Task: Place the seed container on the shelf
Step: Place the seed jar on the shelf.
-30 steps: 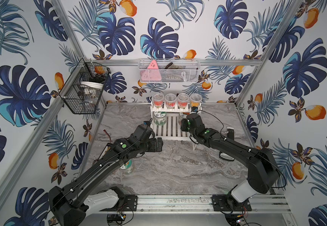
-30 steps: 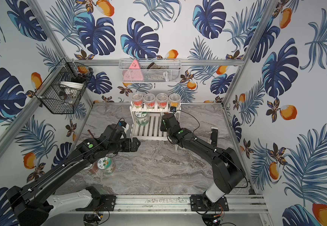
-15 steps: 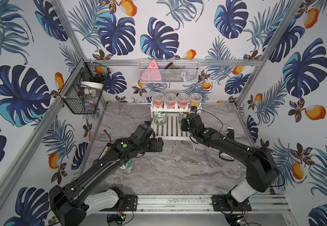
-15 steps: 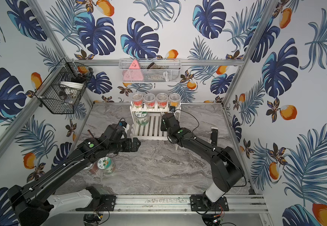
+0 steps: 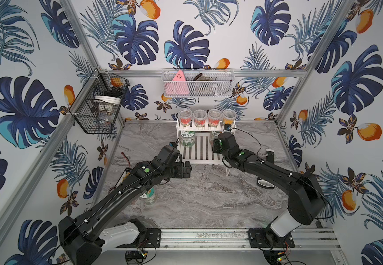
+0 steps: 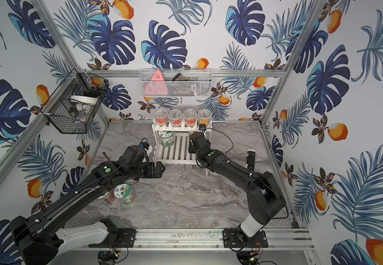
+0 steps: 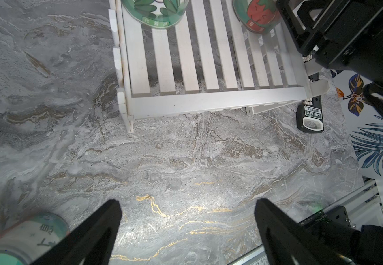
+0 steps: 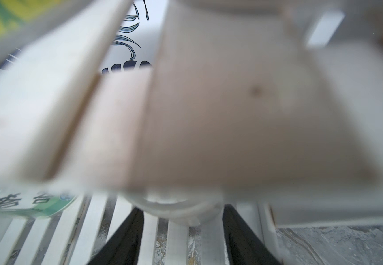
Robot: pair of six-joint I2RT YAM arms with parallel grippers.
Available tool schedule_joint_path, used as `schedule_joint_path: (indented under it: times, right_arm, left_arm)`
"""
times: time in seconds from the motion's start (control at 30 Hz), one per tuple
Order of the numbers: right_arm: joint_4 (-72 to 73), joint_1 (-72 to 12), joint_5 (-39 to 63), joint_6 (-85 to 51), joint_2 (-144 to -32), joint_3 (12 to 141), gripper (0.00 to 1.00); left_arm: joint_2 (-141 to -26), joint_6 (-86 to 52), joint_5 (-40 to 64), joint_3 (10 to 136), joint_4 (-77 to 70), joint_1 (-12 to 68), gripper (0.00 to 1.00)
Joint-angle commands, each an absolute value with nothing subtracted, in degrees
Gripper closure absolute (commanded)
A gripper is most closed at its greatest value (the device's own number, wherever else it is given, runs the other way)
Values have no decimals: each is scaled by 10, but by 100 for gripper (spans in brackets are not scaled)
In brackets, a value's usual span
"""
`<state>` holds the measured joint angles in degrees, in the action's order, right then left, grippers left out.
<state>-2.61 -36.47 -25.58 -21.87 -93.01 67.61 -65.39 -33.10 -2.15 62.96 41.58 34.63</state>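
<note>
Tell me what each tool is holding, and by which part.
The right tool grips the tomato-labelled seed container by its round sides, at the shelf's lower tier. The left tool is open and holds nothing.

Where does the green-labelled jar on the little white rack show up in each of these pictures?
Top view: green jar, near the middle, on the lower step of the white rack.
Top view: green jar, slightly left of the middle.
Left wrist: jar at the top edge, partly cut off.
Right wrist: jar bottom left, blurred.
Shared landmark: the rack's white slats.
</note>
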Motion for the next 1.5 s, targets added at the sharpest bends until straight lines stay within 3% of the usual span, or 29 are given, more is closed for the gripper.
schedule_joint_path:
  times: [0.0,0.63,1.03,1.2,1.3,1.47]
  right_arm:
    - [-24,-365,-273,-219,-930,681,41]
    - [-29,-364,-243,-218,-921,673,36]
    - [-78,-364,-151,-215,-822,612,29]
    - [-67,-364,-59,-195,-738,555,27]
    - [-39,-365,41,-186,-691,520,26]
    - [-52,-376,175,-201,-675,507,25]
  left_arm:
    - [-654,-329,-25,629,403,345,1]
    - [-658,-327,-30,635,409,343,1]
    - [-642,-317,-67,645,448,319,1]
    - [-630,-328,-92,638,478,275,1]
    - [-619,-376,-158,623,514,239,1]
    - [-588,-426,-217,581,552,189,1]
